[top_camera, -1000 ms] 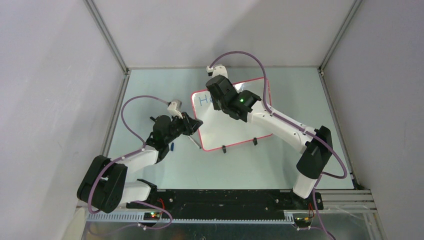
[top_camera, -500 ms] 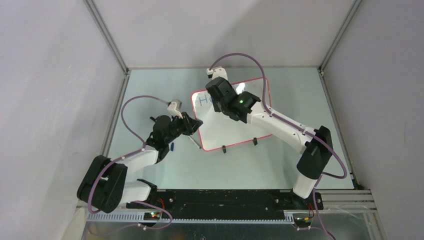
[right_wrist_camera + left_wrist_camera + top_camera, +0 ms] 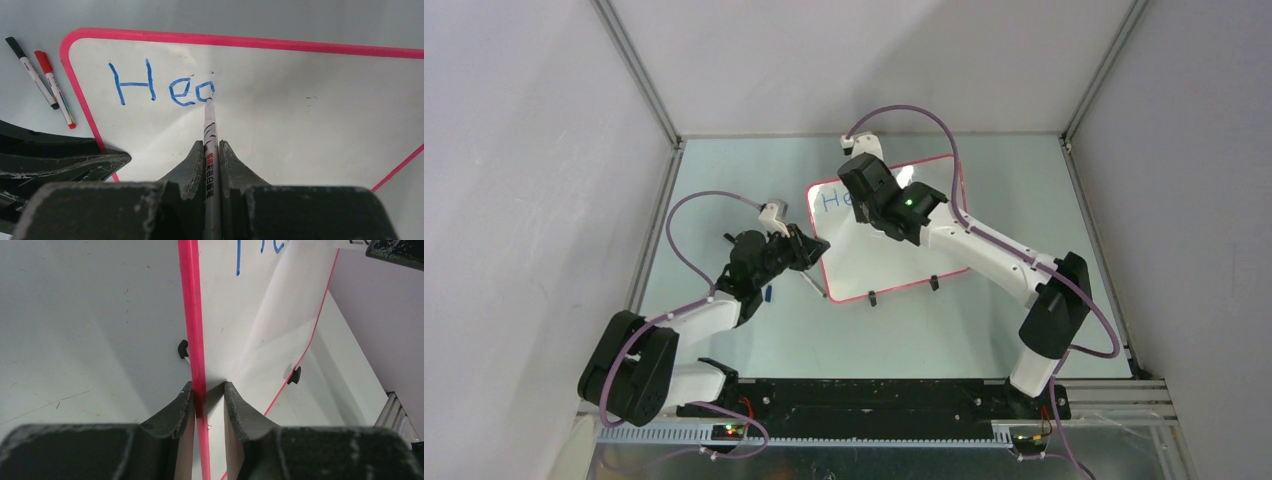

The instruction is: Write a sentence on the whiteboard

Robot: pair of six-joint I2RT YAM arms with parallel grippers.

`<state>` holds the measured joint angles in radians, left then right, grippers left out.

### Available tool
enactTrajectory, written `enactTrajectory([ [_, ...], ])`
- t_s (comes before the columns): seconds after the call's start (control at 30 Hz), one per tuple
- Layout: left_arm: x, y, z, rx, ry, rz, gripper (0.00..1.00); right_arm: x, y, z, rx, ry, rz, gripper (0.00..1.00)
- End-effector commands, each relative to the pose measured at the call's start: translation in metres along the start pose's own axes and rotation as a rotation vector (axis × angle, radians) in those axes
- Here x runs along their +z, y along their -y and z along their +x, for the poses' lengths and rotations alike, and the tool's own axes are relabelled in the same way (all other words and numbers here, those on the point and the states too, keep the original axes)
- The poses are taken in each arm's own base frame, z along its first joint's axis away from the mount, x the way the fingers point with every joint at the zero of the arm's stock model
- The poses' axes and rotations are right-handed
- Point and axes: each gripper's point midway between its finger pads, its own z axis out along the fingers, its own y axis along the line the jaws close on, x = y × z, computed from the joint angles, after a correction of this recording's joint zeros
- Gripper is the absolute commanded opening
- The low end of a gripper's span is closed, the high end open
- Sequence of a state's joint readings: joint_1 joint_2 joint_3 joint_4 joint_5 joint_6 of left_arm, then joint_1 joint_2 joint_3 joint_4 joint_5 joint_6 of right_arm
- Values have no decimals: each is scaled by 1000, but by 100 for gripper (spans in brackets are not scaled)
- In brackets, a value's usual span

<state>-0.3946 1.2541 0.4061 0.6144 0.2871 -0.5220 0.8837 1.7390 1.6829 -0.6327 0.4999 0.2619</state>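
The whiteboard [image 3: 889, 262] stood tilted on the table [image 3: 724, 175], towards its far middle, and the sentence [image 3: 150, 87] had barely begun: only a blue "He" and a third round letter stood near the top left corner. The right pincer [image 3: 212, 146] was clamped tight on a marker [image 3: 209, 122], whose tip sat at the lower right of that round letter. The left pincer [image 3: 207, 389] was narrowed on the board's red frame [image 3: 189, 300] at the left edge, one finger on either side of it. To write well here, the right arm probably needed light, even pressure and short strokes drawn along the line of the word. Leaning hard could skid the glossy board or slide the marker back through the grip. The left arm's hold was what should stop the board swinging, so it likely had to hold firm while each stroke was made. A black-capped pen [image 3: 31, 70] and a red-capped pen [image 3: 55, 90] lay side by side on the table just beyond the board's corner, apart from it. From above, the right wrist covered everything after "He". The left wrist view cut the lettering off at its top edge. Whether the third letter was an "a" or an "o" could not be told, nor whether the tip truly pressed on the surface.
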Motion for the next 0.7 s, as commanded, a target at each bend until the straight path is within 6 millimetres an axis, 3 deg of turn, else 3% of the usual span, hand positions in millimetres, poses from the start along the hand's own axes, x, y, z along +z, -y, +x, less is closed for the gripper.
enactTrajectory([
  [0.0, 1, -1, -13, 65, 35, -23, 9, -11, 17, -18, 44, 53, 39, 0],
  [0.67, 2, -1, -12, 65, 32, -20, 8, -9, 10, -32, 46, 74, 19, 0],
])
